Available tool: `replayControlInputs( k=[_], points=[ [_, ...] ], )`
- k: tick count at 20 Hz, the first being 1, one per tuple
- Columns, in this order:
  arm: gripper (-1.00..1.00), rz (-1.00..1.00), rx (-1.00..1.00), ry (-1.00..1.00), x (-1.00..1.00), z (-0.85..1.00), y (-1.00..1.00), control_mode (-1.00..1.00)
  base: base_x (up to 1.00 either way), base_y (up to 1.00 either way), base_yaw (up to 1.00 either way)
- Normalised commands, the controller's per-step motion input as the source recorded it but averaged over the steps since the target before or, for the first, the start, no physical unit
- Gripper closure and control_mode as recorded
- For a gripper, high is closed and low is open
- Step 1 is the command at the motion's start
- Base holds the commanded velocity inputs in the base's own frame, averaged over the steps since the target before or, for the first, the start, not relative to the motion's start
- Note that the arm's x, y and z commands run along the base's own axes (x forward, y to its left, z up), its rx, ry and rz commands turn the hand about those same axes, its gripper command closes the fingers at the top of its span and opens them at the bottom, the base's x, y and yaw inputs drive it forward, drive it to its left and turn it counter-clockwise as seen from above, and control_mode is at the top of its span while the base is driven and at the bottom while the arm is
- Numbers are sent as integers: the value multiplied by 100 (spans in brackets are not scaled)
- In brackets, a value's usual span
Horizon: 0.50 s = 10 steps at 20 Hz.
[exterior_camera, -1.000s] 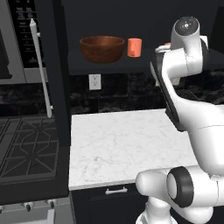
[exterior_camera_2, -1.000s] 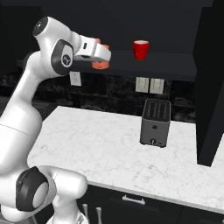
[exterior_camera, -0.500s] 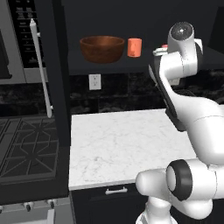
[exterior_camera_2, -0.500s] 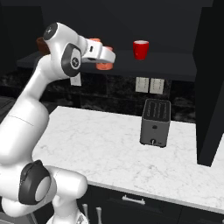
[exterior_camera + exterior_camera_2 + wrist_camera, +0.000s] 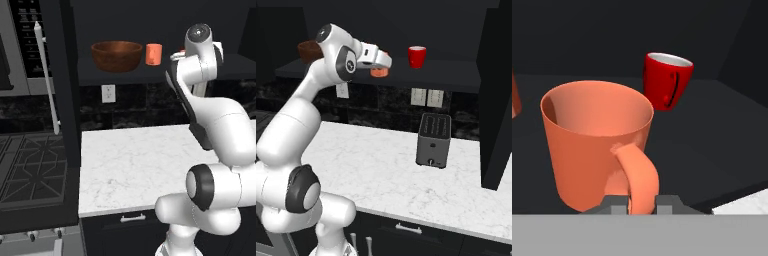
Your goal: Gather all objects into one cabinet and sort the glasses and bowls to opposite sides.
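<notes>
Dark cabinet shelf stretching behind. Fingertips barely showing at bottom of hand view, flanking handle of orange mug; gripper holding mug by handle. Mug held upright in the air just ahead of gripper. Red mug standing farther back, well apart, open shelf lying between. Salmon cup and wooden bowl resting at shelf's far left end.
</notes>
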Motion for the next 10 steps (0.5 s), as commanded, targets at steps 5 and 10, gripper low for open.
replayControlInputs(
  k=[5, 10],
  points=[
    [100, 0, 0, 2, 50, -10, -5, -100, 0, 0, 0],
    [100, 0, 0, 0, 57, -25, -7, -100, 0, 0, 0]
  ],
)
